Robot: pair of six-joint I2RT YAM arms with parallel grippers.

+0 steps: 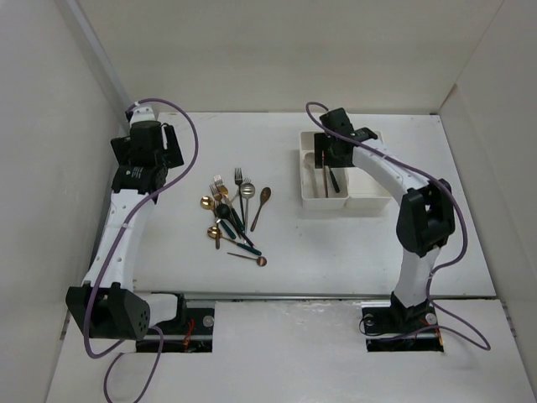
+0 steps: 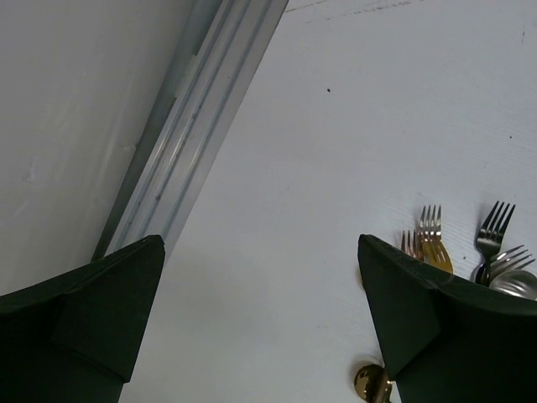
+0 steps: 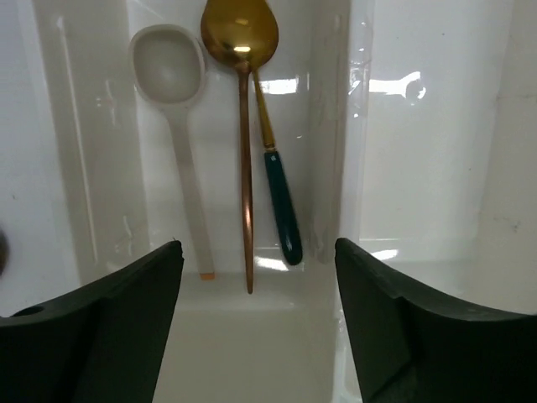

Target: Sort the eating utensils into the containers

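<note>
– Below the right gripper, what lies between its fingers?

– Three spoons lie lengthwise on the floor of the left compartment of the white bins, bowls pointing away from the fingertips. A white spoon lies nearer the left-hand finger. A copper-handled spoon lies in the middle of the gap. A teal-handled spoon lies toward the right-hand finger. The copper and teal spoons overlap at the bowl end, and the white spoon lies just beside them, apart.

– What is the state of those fingers?

– They stand wide apart above the bin and grip nothing.

– Where is the second compartment?

– It sits past the right-hand finger, on the other side of the dividing wall.

– What is the state of the left gripper?

– Its fingers are fully apart with nothing between them. Only bare table shows in the gap.

– Where are the unsorted utensils?

– They form a loose pile on the table, on the right-hand finger's side of the left gripper and well apart from the bins. In the left wrist view, fork tines show just above that finger. A gold spoon bowl shows at its inner edge.
</note>
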